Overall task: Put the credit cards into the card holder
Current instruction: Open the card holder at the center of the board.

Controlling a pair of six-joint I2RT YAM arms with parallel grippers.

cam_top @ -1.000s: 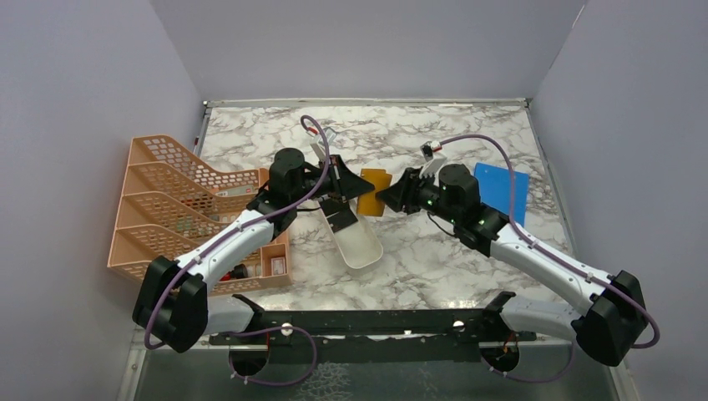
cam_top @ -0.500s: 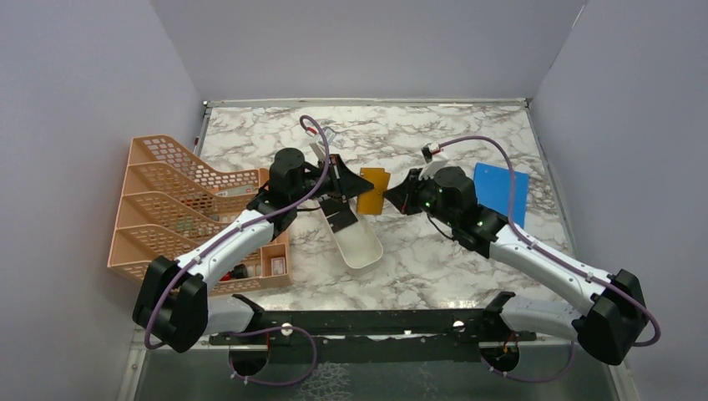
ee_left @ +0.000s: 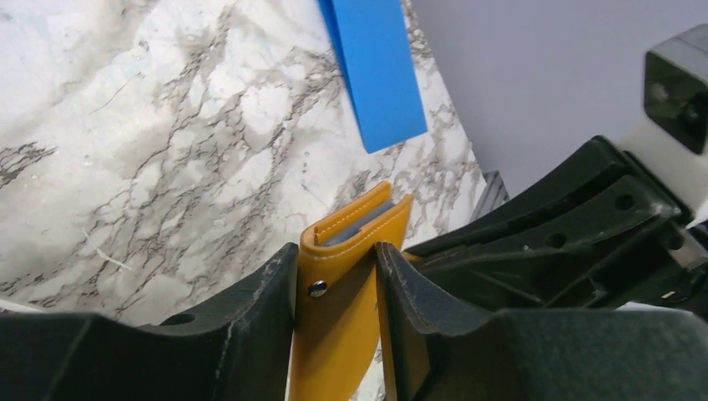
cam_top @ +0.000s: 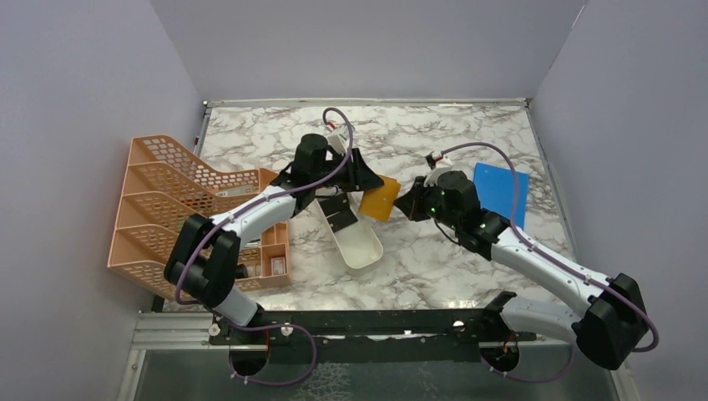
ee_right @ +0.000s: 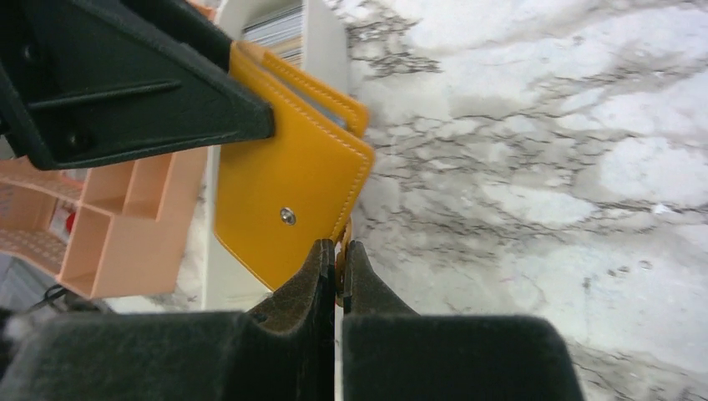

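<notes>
By the left gripper (ee_left: 336,280) the card holder (ee_right: 292,175) is straddled, fingers (ee_left: 267,326) spread along both faces; whether they press cannot be told; the folded holder is held tilted between both arms, just right of the white tray (cam_top: 363,251); one edge is pinched by the right gripper (ee_right: 338,251), fingers pressed together.

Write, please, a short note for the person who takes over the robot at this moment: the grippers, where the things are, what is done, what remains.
Right gripper: shut on a lower edge of the card holder, which hangs folded beside the white tray.
Left gripper: fingers on both sides of the same holder; whether they press it, I cannot tell.
Cards: black cards lie in the tray.
Done: holder picked up. No card visibly in it.
Left: open the holder, then put the cards in.
</notes>
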